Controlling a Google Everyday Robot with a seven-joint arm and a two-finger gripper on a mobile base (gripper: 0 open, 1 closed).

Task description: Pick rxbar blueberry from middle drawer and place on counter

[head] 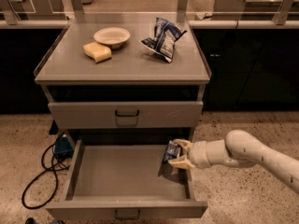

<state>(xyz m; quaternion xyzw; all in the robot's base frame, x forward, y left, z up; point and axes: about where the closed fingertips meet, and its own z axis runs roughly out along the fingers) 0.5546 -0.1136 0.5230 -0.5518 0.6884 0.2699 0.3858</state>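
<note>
The middle drawer (117,174) is pulled open below the counter (126,62). My gripper (179,154) reaches in from the right on a white arm, at the drawer's right rear. Its fingers (181,162) are shut on the rxbar blueberry (171,151), a small dark bar with pale print. The bar is tilted up on edge and lifted a little above the drawer floor, casting a shadow under it.
On the counter lie a white bowl (112,35), a yellow sponge (97,52) and a wrinkly blue-and-white snack bag (163,38). The top drawer (126,114) is shut. A black cable and a blue plug (60,146) lie on the floor at the left.
</note>
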